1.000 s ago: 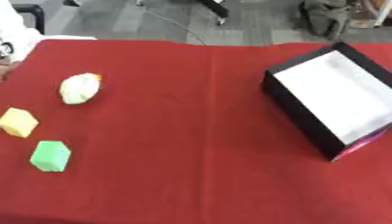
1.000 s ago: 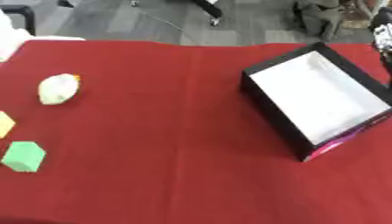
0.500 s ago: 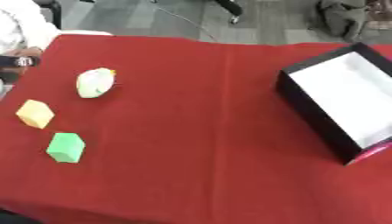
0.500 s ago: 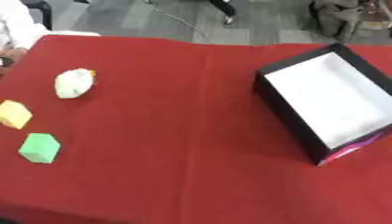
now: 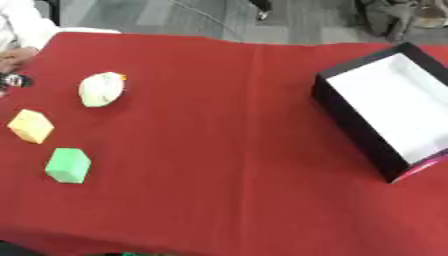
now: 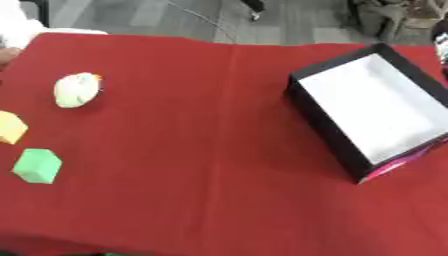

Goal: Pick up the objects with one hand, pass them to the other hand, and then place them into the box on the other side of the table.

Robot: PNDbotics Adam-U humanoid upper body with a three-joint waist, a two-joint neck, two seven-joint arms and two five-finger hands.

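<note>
Three small objects lie on the left of the red tablecloth point(image 5: 219, 125): a pale yellow-green rounded object with an orange tip point(image 5: 101, 89), a yellow block point(image 5: 31, 126) and a green block point(image 5: 68, 165). A black box with a white inside point(image 6: 374, 109) stands open on the right side, tilted, with a pink strip at its near corner. A robot hand shows at the edge of each view.
A person's hand and white sleeve point(image 5: 17, 45) rest at the far left edge of the table, apart from the objects. Grey floor and chair legs lie beyond the far edge. The near table edge runs along the bottom.
The whole picture has shifted, so the camera moved. The objects and the box keep their places on the cloth.
</note>
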